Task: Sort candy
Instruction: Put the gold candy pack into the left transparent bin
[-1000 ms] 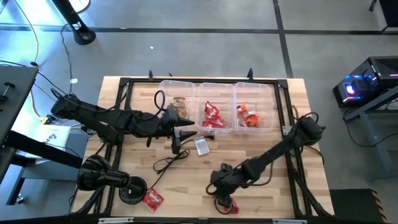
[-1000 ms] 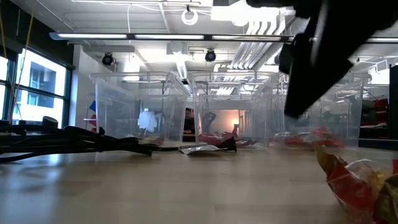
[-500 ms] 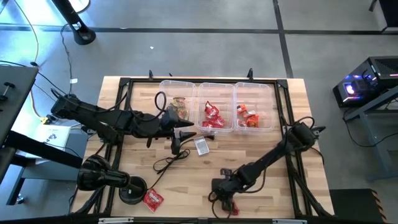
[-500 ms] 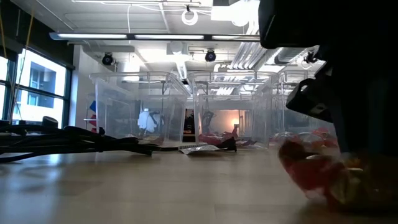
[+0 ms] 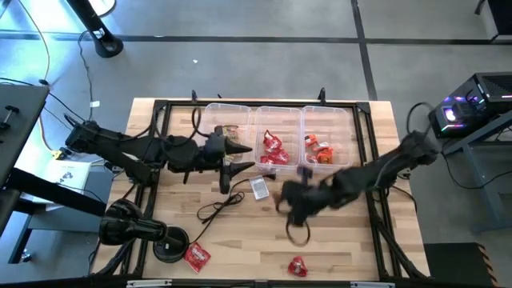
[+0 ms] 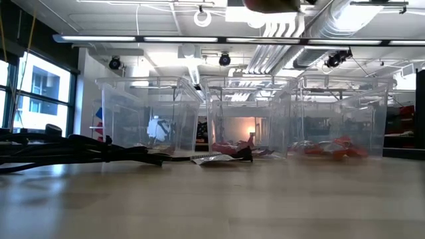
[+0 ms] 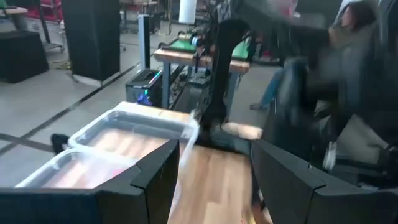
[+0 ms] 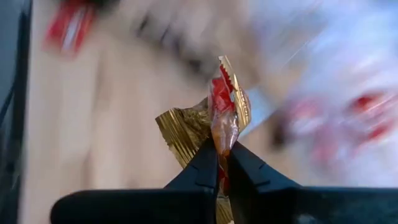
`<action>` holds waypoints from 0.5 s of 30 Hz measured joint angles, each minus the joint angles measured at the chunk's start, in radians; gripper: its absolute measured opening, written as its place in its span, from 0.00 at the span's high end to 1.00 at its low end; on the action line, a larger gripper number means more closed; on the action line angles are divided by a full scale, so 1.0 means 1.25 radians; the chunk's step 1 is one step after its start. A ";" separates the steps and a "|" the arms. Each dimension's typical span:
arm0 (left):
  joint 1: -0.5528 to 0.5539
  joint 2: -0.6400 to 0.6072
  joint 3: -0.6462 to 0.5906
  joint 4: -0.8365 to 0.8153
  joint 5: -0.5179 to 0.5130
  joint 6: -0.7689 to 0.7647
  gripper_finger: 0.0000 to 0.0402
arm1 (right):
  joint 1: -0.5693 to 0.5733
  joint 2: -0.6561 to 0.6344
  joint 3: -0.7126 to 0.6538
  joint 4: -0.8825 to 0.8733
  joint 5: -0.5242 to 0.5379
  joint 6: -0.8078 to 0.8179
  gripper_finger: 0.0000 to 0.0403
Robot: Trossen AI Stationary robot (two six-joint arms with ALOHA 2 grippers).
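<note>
My right gripper [image 8: 222, 149] is shut on a gold and red candy [image 8: 217, 115]. In the high view it shows blurred above the table's middle [image 5: 290, 200], in front of the three clear bins. The left bin [image 5: 214, 120] holds brown-gold candy, the middle bin [image 5: 276, 120] red pieces, the right bin [image 5: 346, 132] orange-red ones. One red candy [image 5: 297, 266] lies on the table near the front edge, and another [image 5: 196, 254] lies at the front left. My left gripper [image 5: 242, 158] stands open and empty just in front of the left bin. My right gripper pinches the candy's crinkled wrapper at one end [image 8: 222, 135] between its two fingertips. The rest of the piece sticks out beyond the fingers, the gold foil [image 8: 183, 127] flaring to one side. It is lifted clear of the table.
A small grey tag [image 5: 260, 188] with a black cable [image 5: 216, 210] lies mid-table. A dark frame [image 5: 372, 172] runs round the table's edge. Bare wood lies between the tag and the front edge.
My right gripper has shut on the gold and red candy at the table's near edge. It has lifted the candy clear and swung quickly up and toward the bins. A red candy stays on the wood where the gripper was.
</note>
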 joint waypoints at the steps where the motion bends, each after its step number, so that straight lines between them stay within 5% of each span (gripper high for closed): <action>1: 0.005 0.003 0.007 -0.015 0.000 0.007 0.51 | -0.014 -0.016 0.013 0.009 0.036 -0.020 0.99; 15: 0.053 0.010 0.015 -0.062 0.084 -0.051 0.51 | -0.170 -0.034 0.099 0.215 0.114 -0.310 1.00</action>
